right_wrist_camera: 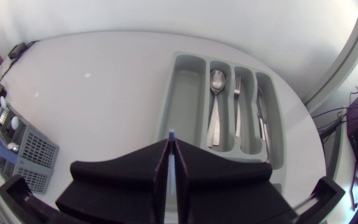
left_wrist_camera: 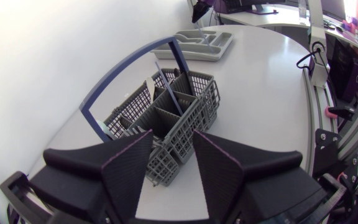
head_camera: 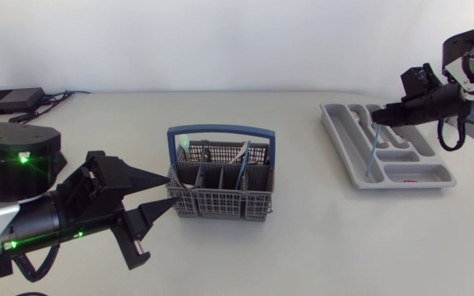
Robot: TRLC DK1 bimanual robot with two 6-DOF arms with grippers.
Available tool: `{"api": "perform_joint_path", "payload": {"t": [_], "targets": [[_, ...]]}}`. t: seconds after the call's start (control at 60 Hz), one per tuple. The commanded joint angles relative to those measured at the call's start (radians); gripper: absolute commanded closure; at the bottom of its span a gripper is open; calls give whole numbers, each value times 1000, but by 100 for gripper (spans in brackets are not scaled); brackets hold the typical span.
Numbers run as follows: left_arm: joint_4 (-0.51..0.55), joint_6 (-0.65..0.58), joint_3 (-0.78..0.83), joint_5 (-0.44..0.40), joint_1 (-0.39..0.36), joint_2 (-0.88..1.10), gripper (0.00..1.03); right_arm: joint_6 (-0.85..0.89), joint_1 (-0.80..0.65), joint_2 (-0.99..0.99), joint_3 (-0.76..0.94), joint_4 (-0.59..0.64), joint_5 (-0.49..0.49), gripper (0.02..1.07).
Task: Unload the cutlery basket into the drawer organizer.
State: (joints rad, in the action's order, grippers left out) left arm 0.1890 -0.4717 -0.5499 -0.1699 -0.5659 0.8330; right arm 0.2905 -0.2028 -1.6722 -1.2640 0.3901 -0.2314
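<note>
Item 1 — right gripper [head_camera: 383, 117]: its fingers are pressing together on the upper end of a thin blue utensil [head_camera: 373, 152]. The utensil is hanging almost straight down over the organizer [head_camera: 342, 144]. I cannot tell whether its lower end is touching the tray.

Item 2 — organizer: it is sitting on the right side of the table [head_camera: 303, 238], well apart from the basket. A spoon [right_wrist_camera: 215, 106] and a fork [right_wrist_camera: 237, 102] are lying side by side in neighbouring narrow compartments.

Item 3 — basket [head_camera: 220, 201]: it is grey with a blue handle and is standing mid-table. A few cutlery handles are sticking up from its compartments.

Item 4 — left gripper [head_camera: 171, 189]: its fingers are standing spread apart and gripping nothing. I am seeing it hovering just beside the basket's left end, pointing at it.
</note>
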Motion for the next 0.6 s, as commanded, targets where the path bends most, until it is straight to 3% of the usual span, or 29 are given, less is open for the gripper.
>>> {"api": "perform_joint_path", "payload": {"t": [0.0,0.417,0.583], "targets": [[-10,12,-28,6,-8,12,56,-22,17,-72,-74,13,23,101],[-13,15,-24,6,-8,23,56,-99,45,-400,-374,105,66,101],[-11,15,-25,6,-8,23,56,-125,40,-509,-469,105,80,95]]}}
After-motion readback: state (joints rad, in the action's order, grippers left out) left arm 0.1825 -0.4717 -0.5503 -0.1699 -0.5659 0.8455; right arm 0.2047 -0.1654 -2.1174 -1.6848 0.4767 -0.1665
